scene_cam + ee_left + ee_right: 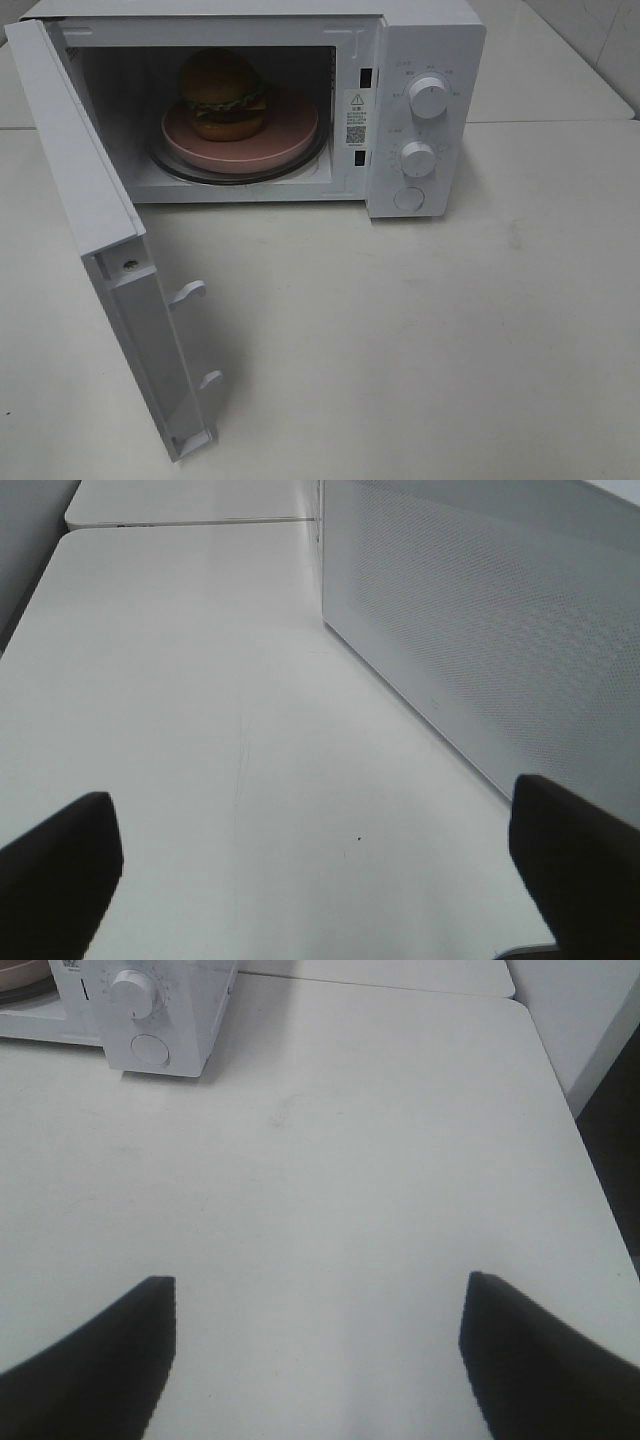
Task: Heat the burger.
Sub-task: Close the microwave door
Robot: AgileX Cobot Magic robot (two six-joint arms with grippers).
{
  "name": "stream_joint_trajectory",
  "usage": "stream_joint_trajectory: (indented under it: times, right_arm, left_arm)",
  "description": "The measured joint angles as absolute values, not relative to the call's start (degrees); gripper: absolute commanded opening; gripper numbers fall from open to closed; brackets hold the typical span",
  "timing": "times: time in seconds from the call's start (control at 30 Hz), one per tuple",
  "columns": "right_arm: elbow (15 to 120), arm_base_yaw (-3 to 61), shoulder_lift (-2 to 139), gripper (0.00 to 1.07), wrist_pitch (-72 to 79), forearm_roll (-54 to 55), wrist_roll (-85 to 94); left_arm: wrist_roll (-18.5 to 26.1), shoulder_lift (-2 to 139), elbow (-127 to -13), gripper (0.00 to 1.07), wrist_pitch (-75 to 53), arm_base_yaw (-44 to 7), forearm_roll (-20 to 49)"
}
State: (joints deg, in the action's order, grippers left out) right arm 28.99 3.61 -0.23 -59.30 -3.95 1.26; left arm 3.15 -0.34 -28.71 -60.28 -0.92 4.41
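Note:
The burger [223,93] stands on a round pink plate [290,130] on the glass turntable inside the white microwave [430,30]. The microwave door [90,230] hangs wide open toward the front left. Neither gripper shows in the exterior high view. In the left wrist view my left gripper [315,865] is open and empty over the table, beside the door's perforated outer face [480,630]. In the right wrist view my right gripper [315,1355] is open and empty over bare table, well away from the microwave's control panel [150,1020].
The control panel has two dials [428,97] and a round button [408,198]. The open door juts over the front left of the white table [420,340]. A table seam runs behind the microwave, and the table's right edge [560,1110] drops off.

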Motion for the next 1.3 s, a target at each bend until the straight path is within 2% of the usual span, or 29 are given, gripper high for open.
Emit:
stream_joint_trajectory:
  times: [0.3, 0.47, 0.53, 0.57, 0.6, 0.63, 0.67, 0.7, 0.73, 0.77, 0.8, 0.83, 0.87, 0.93, 1.1, 1.27, 1.3]
  right_arm:
    - [29.0, 3.6, -0.2, 0.76, -59.3, -4.0, 1.3]
    - [29.0, 3.6, -0.2, 0.76, -59.3, -4.0, 1.3]
    - [29.0, 3.6, -0.2, 0.76, -59.3, -4.0, 1.3]
    - [29.0, 3.6, -0.2, 0.76, -59.3, -4.0, 1.3]
    - [29.0, 3.6, -0.2, 0.76, -59.3, -4.0, 1.3]
    - [29.0, 3.6, -0.2, 0.76, -59.3, -4.0, 1.3]
    - [29.0, 3.6, -0.2, 0.76, -59.3, -4.0, 1.3]
    - [29.0, 3.6, -0.2, 0.76, -59.3, -4.0, 1.3]
    - [29.0, 3.6, -0.2, 0.76, -59.3, -4.0, 1.3]
    - [29.0, 3.6, -0.2, 0.76, -59.3, -4.0, 1.3]
    - [29.0, 3.6, -0.2, 0.76, -59.3, -4.0, 1.3]
    - [29.0, 3.6, -0.2, 0.76, -59.3, -4.0, 1.3]
    - [29.0, 3.6, -0.2, 0.76, -59.3, -4.0, 1.3]
    - [29.0, 3.6, -0.2, 0.76, -59.3, -4.0, 1.3]
    - [29.0, 3.6, -0.2, 0.76, -59.3, -4.0, 1.3]
    - [29.0, 3.6, -0.2, 0.76, -59.3, -4.0, 1.3]
    - [29.0, 3.6, -0.2, 0.76, -59.3, -4.0, 1.3]
  left_arm:
    - [3.2, -0.3, -29.1, 1.0, -59.2, -0.9, 3.6]
    - [3.2, 1.3, -30.5, 0.95, -55.1, -0.9, 3.0]
    - [3.2, 4.4, -30.5, 0.86, -52.2, -0.9, 3.0]
    - [3.2, 4.4, -30.5, 0.86, -52.2, -0.9, 3.0]
    - [3.2, 6.6, -30.5, 0.72, -50.1, -0.9, 3.0]
    - [3.2, 6.6, -30.5, 0.72, -50.1, -0.9, 3.0]
    - [3.2, 8.9, -30.5, 0.55, -48.0, -0.9, 3.0]
    - [3.2, 10.3, -30.5, 0.45, -46.7, -0.9, 3.0]
    - [3.2, 10.3, -30.5, 0.45, -46.7, -0.9, 3.0]
    - [3.2, 13.1, -30.5, 0.28, -44.3, -0.9, 3.0]
    - [3.2, 15.6, -30.5, 0.19, -42.5, -0.9, 3.0]
    - [3.2, 15.6, -30.5, 0.19, -42.5, -0.9, 3.0]
    - [3.2, 16.8, -30.5, 0.03, -41.7, -0.9, 3.2]
    - [3.2, 19.9, -30.5, 0.0, -39.9, -0.9, 3.2]
    - [3.2, 25.6, -30.5, 0.0, -36.6, -0.9, 3.2]
    - [3.4, 32.3, -29.7, 0.0, -28.5, -0.9, 3.2]
    - [4.1, 34.2, -28.1, 0.0, -22.8, -0.9, 3.2]
